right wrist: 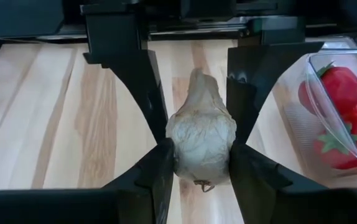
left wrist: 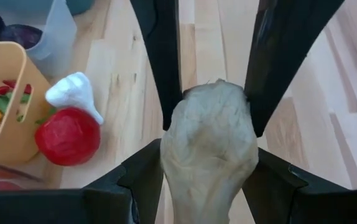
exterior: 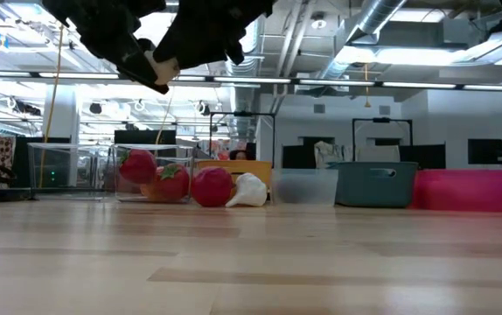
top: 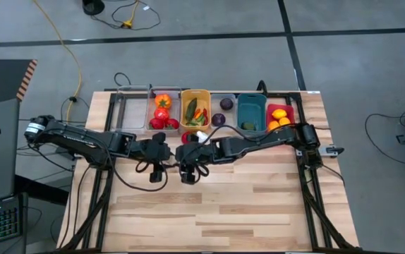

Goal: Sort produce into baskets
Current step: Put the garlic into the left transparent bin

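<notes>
Garlic filled both sets of jaws: the left gripper [left wrist: 208,124] was clamped on one garlic bulb [left wrist: 208,155], the right gripper [right wrist: 198,134] on the same bulb [right wrist: 200,140], both part-closed and raised over the counter [top: 224,212]. Judged from this, one should let go and the other carry level to one bin and release low inside it. Beyond the jaws ran the baskets [top: 209,109]: tomatoes [top: 162,102] in a clear one, chilies in the orange basket [top: 195,95]. A loose tomato [left wrist: 68,135] and white garlic [left wrist: 74,93] lay touching that basket. Behind stood a bright workshop.

Overhead, table-level and two close wrist cameras share the table [top: 209,204].
</notes>
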